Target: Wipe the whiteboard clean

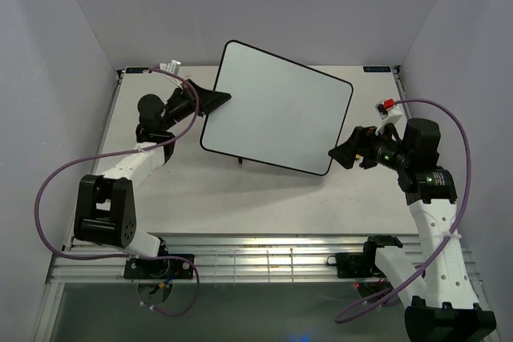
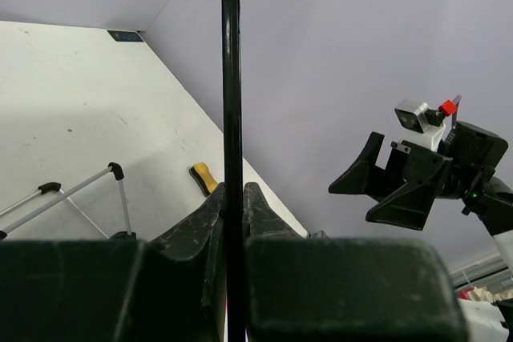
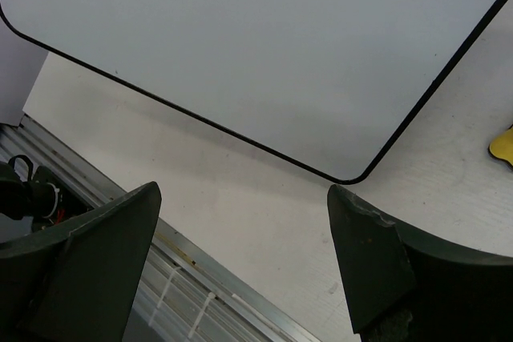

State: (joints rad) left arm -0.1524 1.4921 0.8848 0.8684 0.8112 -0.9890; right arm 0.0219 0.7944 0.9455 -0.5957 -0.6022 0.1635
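At the near edge, we see a ribbed aluminium rail carrying both arm bases, with the matte white table beyond it. The right gripper is spread wide and empty, its black wedge-shaped fingers just beside the near-right rounded corner of the whiteboard. The left gripper is clamped on the board's left edge, pinching the thin black frame. The board is raised over mid-table and tilted, its face glossy white. On the table are a thin wire stand with black tips under the board and, off to its right, a yellow eraser.
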